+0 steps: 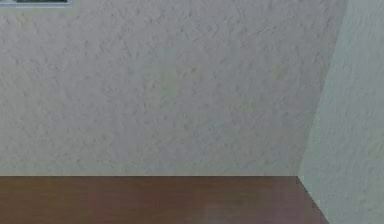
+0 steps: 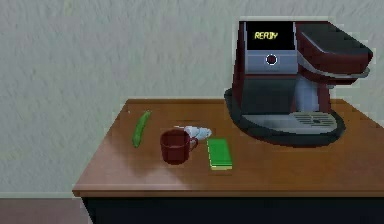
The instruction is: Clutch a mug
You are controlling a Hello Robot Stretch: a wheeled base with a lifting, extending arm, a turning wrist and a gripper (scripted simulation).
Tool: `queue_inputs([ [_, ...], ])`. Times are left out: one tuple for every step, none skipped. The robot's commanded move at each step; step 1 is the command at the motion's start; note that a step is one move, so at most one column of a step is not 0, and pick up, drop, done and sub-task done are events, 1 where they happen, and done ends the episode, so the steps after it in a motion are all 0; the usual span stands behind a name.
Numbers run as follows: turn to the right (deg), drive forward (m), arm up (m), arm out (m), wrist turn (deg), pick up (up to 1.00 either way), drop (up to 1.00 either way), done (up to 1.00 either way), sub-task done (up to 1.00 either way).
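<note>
Mug (image 2: 177,147): dark red, upright, on the brown table (image 2: 300,170), in the near-left part of the top, close to the table's near edge. Gripper state: cannot tell from these pictures, and the same goes for whether it has anything.

Clutter around the mug:
- A small pale thing (image 2: 194,132) sits just behind it, touching or nearly so.
- A green block (image 2: 219,154) lies just beside it on the arm side view's right.
- A long green thing (image 2: 141,129) lies a little off to its left.
- The coffee machine (image 2: 285,80) stands well apart at the back right.

The forward view has a pale wall (image 1: 160,90) meeting a second wall at a corner, with a brown strip of floor (image 1: 150,200) at the bottom.

Task looks not yet started, so the approach comes first.

Risks, judged from here:
- The mug sits left of where the arm would come up, so the base likely has to roll forward. The wall ahead looks close, so it could bump the wall.
- Tight neighbours mean a finger could land on the pale thing or the green block, push the mug sideways or tip it.
- The mug is near the edge, so a shove toward the robot could drop it off the table.
- A round wall and a handle pointing to the arm side view's right could make the grip slip.
</note>
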Motion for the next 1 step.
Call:
queue_inputs([
  [0.0,0.00,0.50,0.00,0.0,0.00,0.00,0.00,0.00],
])
